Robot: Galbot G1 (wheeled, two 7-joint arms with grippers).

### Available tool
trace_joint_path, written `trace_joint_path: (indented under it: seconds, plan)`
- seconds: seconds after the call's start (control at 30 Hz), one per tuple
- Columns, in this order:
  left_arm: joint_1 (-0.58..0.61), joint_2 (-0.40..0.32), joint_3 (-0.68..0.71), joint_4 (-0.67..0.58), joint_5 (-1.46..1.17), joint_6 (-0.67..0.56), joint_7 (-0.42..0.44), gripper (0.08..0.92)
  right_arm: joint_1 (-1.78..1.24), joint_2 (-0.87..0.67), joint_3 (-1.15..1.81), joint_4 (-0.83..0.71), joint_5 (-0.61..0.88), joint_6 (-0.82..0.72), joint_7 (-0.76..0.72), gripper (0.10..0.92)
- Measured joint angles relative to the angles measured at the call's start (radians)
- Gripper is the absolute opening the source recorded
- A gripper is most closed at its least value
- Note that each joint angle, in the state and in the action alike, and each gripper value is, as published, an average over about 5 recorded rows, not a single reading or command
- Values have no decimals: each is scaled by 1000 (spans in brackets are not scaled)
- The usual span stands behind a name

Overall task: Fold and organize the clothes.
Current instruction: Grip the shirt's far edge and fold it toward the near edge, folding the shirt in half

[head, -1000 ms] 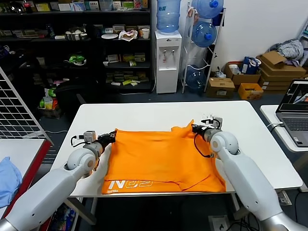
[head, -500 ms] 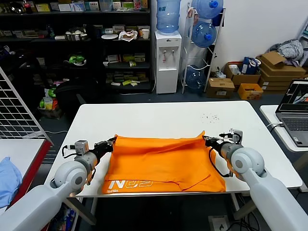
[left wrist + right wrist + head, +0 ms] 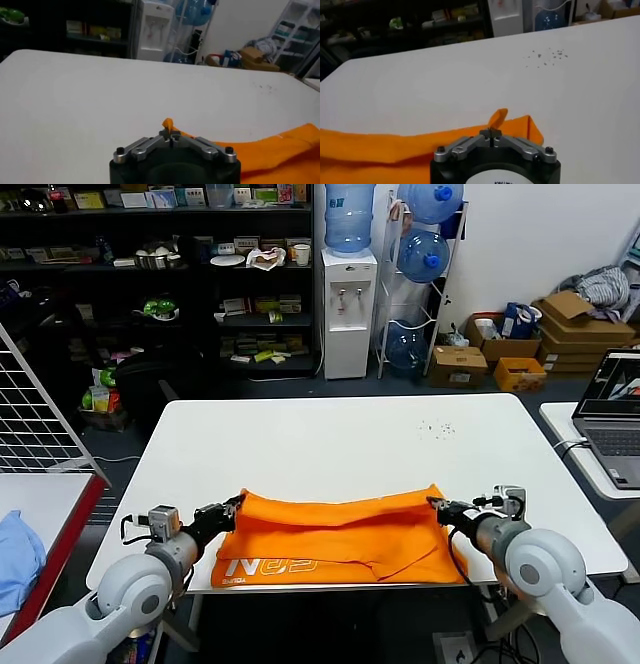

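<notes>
The clothes are one bright orange T-shirt (image 3: 340,534), lying doubled over as a low band along the front of the white table (image 3: 330,444). White lettering (image 3: 270,566) shows on its near left edge. My left gripper (image 3: 235,506) is shut on the shirt's upper left corner, and a small orange tuft (image 3: 167,123) pokes out past the closed gripper (image 3: 170,136). My right gripper (image 3: 437,506) is shut on the upper right corner. There too a fabric tuft (image 3: 497,117) sticks up from the closed gripper (image 3: 491,132). The folded edge (image 3: 395,147) runs between the two grippers.
A laptop (image 3: 612,419) sits on a side table at the right. A light blue cloth (image 3: 18,554) lies on the left table beside a wire grid (image 3: 30,414). Small dark specks (image 3: 437,427) mark the far right tabletop. Shelves, a water dispenser (image 3: 348,309) and boxes stand behind.
Both grippers have drawn the shirt's far edge toward the table's front edge, folding it over itself. The orange area has shrunk from a wide sheet to a narrow band.
</notes>
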Motion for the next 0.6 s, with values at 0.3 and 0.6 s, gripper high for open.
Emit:
trace_joint_path:
  seconds: [0.3, 0.6]
  plan:
    - [71, 5, -17, -37, 21, -7, -16, 97, -48, -15, 16, 46, 9, -8, 15, 138]
    - [109, 10, -28, -48, 38, -2, -29, 317, -76, -28, 40, 61, 6, -14, 17, 378]
